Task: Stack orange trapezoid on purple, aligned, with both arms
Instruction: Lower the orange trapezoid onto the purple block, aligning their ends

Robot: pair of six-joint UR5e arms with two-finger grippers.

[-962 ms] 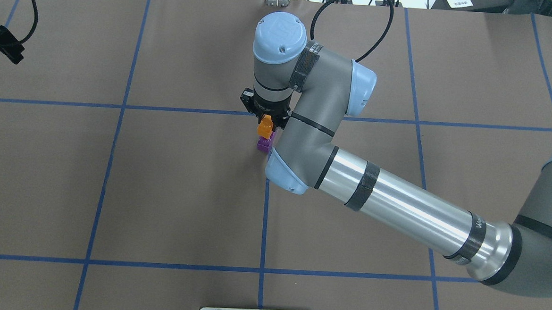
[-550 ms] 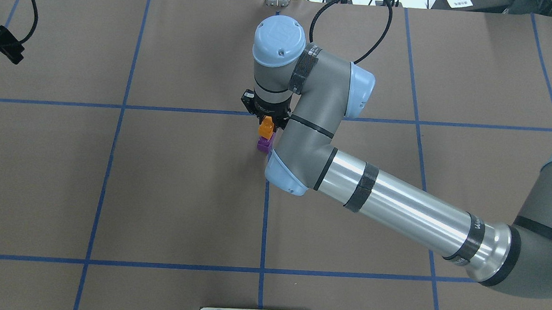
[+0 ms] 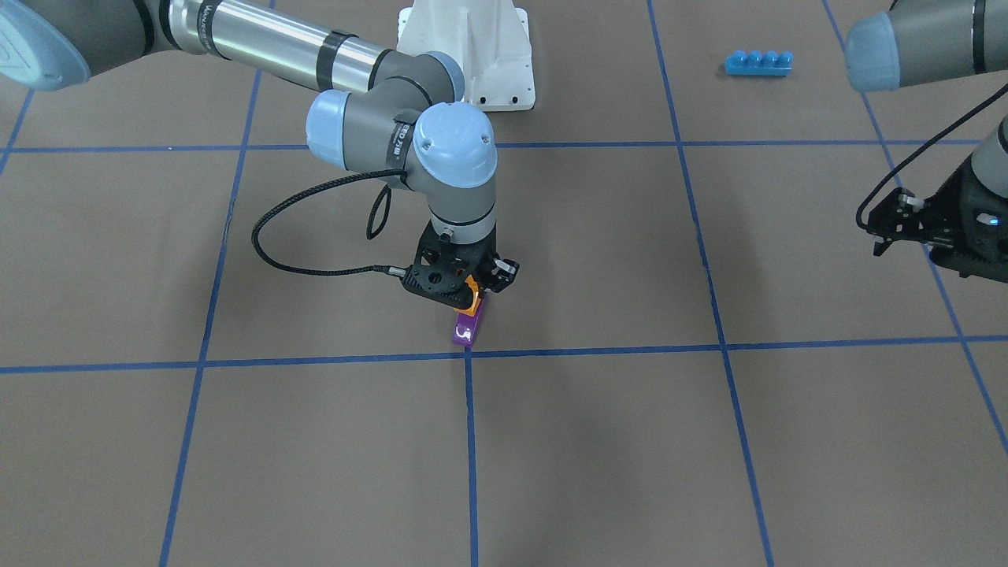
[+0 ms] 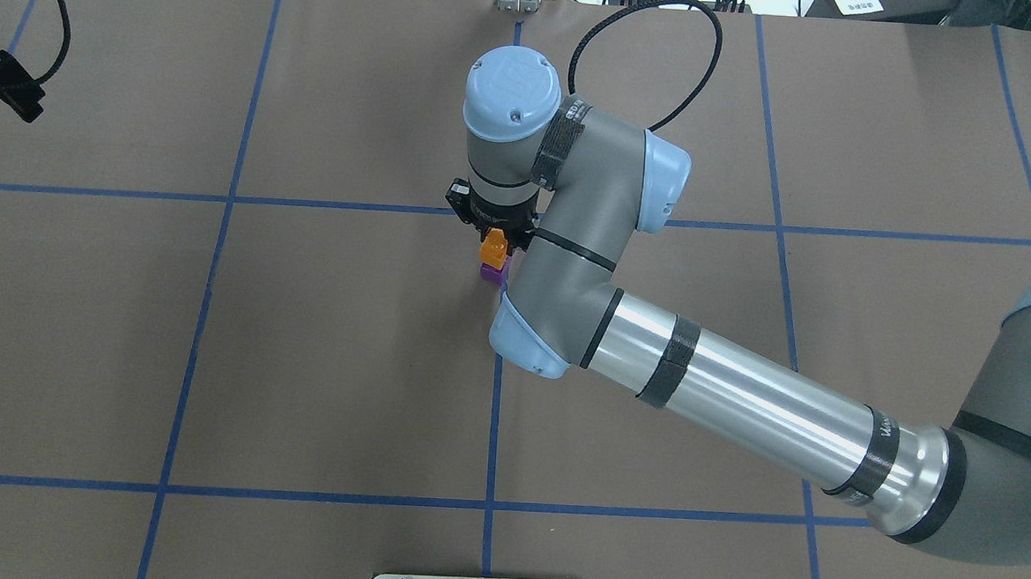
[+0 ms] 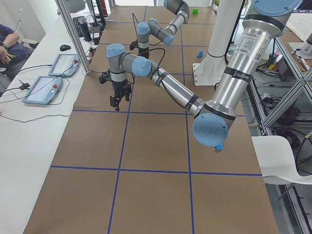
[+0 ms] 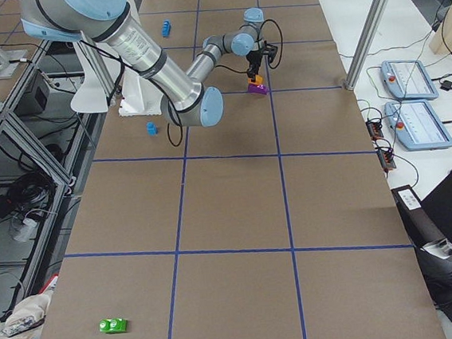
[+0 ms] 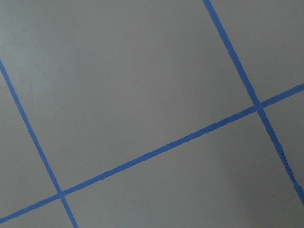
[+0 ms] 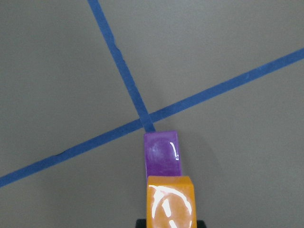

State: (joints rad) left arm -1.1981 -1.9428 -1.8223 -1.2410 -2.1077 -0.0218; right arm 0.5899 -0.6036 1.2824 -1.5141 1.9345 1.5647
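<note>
**Right arm at the stack site.** The right end effector (image 3: pixel 475 289) points straight down, its two black fingers clamped on the small glossy orange plastic trapezoid block (image 3: pixel 471 304). Directly beneath this end effector, the glossy purple plastic wedge block (image 3: pixel 465 329) lies on the brown paper-covered counter (image 4: pixel 300 358), just beside a crossing of blue tape lines (image 8: pixel 118 61). In the right wrist view the orange block covers the purple block's near end, their long edges parallel; whether the two touch cannot be told. The left end effector (image 3: pixel 878 232) hangs over bare counter, well apart from both blocks, and its fingers are wide open. A long blue four-stud plastic brick (image 3: pixel 757 63) lies well apart from the right end effector, nearer the left one.
</note>
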